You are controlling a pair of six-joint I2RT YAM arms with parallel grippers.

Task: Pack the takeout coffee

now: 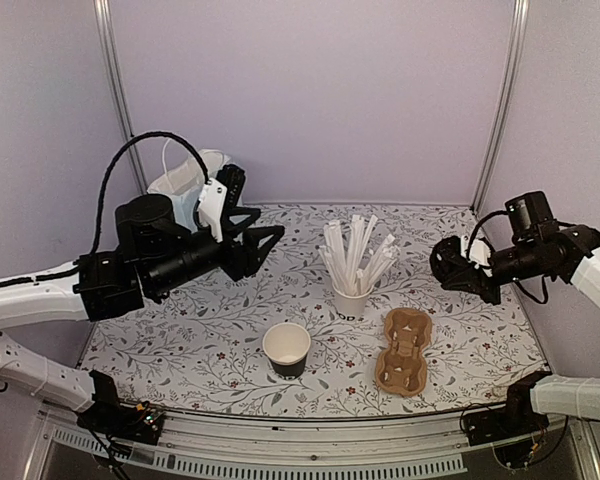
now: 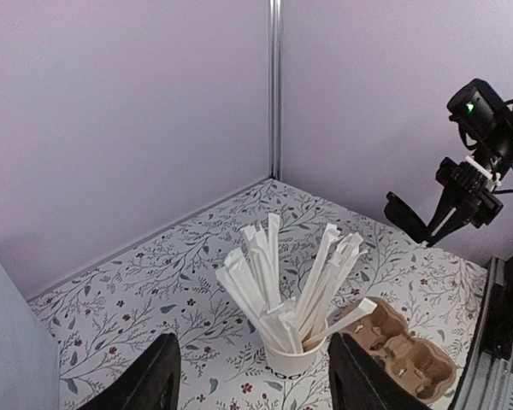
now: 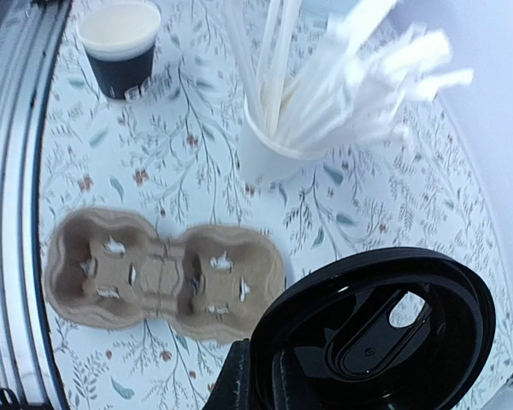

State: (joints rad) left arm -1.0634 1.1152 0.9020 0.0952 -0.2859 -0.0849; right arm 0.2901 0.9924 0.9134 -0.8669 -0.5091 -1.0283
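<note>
**TOP VIEW**
- Takeout coffee (image 1: 286, 349): upright on the worktop (image 1: 180, 330), uncovered. It sits well apart from both sets of jaws, lower than each and nearer the left jaws.
- Stick cup (image 1: 352, 290): close to the straight line from the right jaws to the takeout coffee.
- Carrier (image 1: 404, 350): lying flat, below the right jaws and near the takeout coffee, not touching it.

**LEFT WRIST VIEW**
- Left jaws: open, with nothing between the fingers (image 2: 154, 384).
- Ahead of the left jaws: the stick cup shows through the gap, with the carrier beyond the right-hand finger.
- Takeout coffee: not in this view.

**RIGHT WRIST VIEW**
- Right jaws: closed on the edge of a black lid (image 3: 385, 333), which is held steeply tilted.
- Below the right jaws: the carrier, with both wells vacant.
- Beyond the right jaws: the stick cup, then the takeout coffee farther off to the side.

**STEP IN HAND (judgement)**
- Step: capping the takeout coffee with the black lid before seating it in the carrier.
- Route: pass on the carrier side, above the sticks, which lean outward.
- Alignment: bring the black lid level and centre it over the white rim before lowering.
- Seating: press straight down, because a tilted push would likely tip the cup.
- Support: the left jaws are free to steady the cup wall.
</note>
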